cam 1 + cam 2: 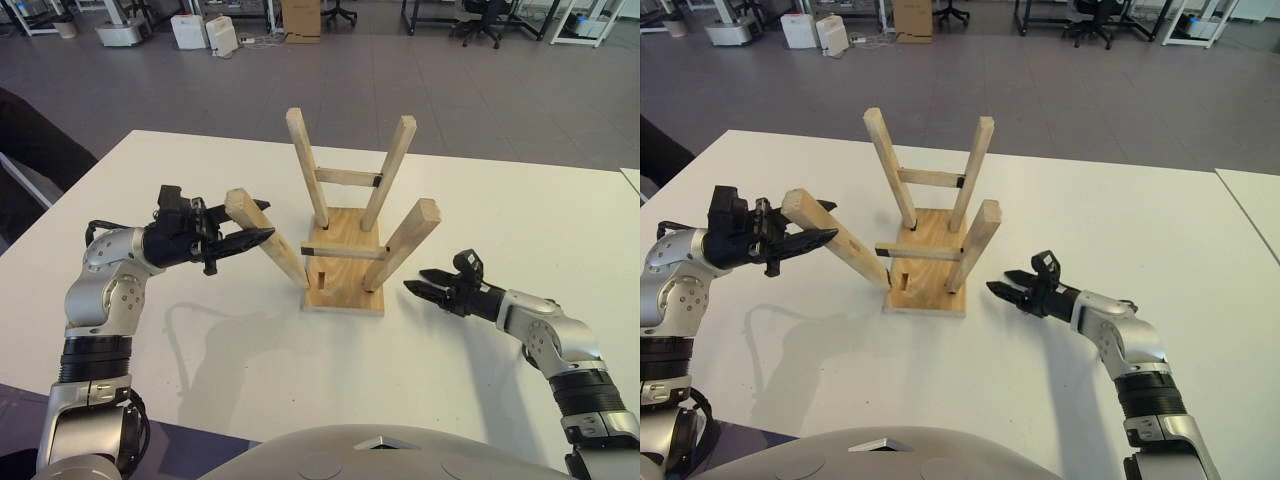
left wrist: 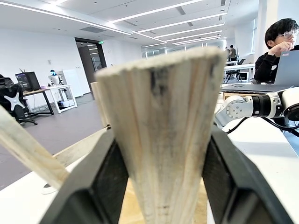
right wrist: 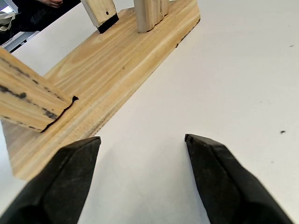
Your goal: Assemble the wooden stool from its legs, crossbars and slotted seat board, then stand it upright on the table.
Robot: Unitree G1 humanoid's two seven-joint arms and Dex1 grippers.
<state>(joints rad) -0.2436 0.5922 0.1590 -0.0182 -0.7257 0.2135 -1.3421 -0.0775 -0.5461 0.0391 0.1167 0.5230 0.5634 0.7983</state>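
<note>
Now left gripper [image 1: 262, 221] clamps leg [image 1: 278, 252]; right gripper [image 1: 416, 282] near seat board [image 1: 350, 296].

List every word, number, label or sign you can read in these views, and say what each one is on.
No text reads clearly anywhere.
On the seat board, legs and crossbars: no print, only bare wood with dark marks at the joints.
On the green sign over the doorway: too small to read.
On the white cabinets across the floor: any print is too small to read.
</note>
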